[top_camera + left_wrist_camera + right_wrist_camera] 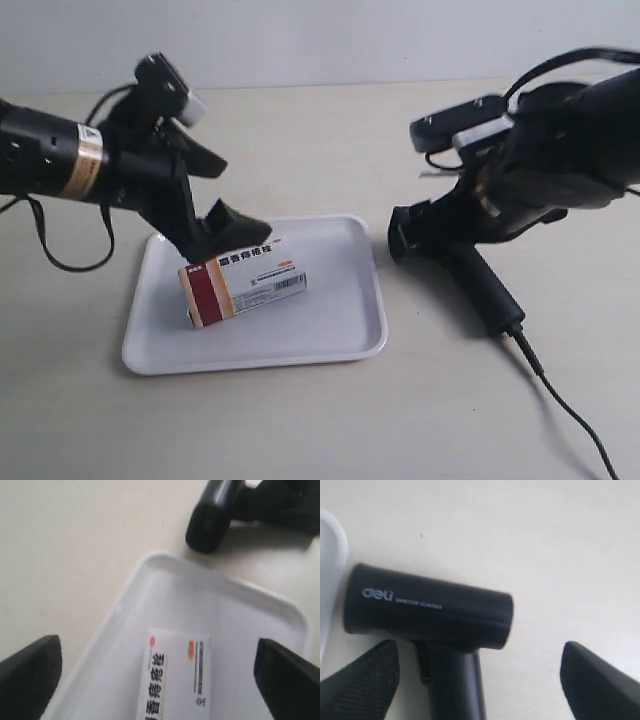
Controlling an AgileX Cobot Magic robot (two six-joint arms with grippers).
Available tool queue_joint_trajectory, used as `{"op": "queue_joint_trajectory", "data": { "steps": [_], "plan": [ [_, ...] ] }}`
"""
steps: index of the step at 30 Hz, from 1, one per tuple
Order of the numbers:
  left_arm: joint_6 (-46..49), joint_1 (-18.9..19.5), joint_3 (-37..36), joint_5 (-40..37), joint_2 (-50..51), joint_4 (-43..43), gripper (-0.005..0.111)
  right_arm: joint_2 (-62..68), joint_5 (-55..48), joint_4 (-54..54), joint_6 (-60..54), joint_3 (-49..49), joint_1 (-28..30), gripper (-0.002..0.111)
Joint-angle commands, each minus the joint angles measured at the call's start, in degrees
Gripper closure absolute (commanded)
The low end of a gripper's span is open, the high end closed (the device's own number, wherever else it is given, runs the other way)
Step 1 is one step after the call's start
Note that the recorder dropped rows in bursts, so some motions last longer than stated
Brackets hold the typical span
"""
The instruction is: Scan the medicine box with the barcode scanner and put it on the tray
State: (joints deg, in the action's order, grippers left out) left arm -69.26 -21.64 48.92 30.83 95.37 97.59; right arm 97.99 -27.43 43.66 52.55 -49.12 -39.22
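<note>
The medicine box (242,281), white with a dark-red and orange end, lies on the white tray (335,335). My left gripper (218,232) hangs just above the box's back edge, open; in the left wrist view its fingers (31,671) stand wide on either side of the box (176,676) without touching it. The black barcode scanner (470,270) lies on the table right of the tray. My right gripper (480,685) is open above it, with the scanner's handle (455,685) between the spread fingertips (362,682) and the head (427,611) beyond them.
The scanner's black cable (560,400) trails toward the front right corner of the table. The tray's rim (331,545) lies close to the scanner's head. The scanner head (210,522) also shows beyond the tray's rim (165,562) in the left wrist view.
</note>
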Motion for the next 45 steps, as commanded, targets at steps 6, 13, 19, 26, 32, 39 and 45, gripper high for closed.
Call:
{"op": "queue_joint_trajectory", "data": {
  "steps": [6,13,19,26,32,39,45],
  "plan": [
    [-16.0,-0.2,-10.8,-0.8,-33.4,1.0,0.104,-54.2,12.0,-5.5,-6.1,13.8,0.0,0.108],
    [7.5,-0.2,-38.1,-10.3,-53.0,-37.4,0.104,-73.6,28.1,-4.6,-6.0,41.4,0.0,0.108],
    [7.5,-0.2,-44.0,-10.3,-58.0,-36.4,0.104,-75.2,27.1,-4.7,-6.0,43.0,0.0,0.108],
    [7.8,-0.2,-44.4,-10.8,-58.3,-36.4,0.104,-75.2,27.1,-4.7,-6.1,43.0,0.0,0.108],
    [13.9,6.7,-47.7,-14.5,-74.6,-38.4,0.104,-75.3,27.1,-4.7,-6.1,43.0,0.0,0.108],
    [13.5,19.7,-48.9,-21.0,-92.3,-38.8,0.104,-75.3,27.1,-4.7,-6.1,43.0,0.0,0.108],
    [43.9,19.9,-48.9,-25.1,-93.5,-76.6,0.104,-75.3,27.4,-4.7,-5.9,43.0,0.0,0.108]
  ]
}}
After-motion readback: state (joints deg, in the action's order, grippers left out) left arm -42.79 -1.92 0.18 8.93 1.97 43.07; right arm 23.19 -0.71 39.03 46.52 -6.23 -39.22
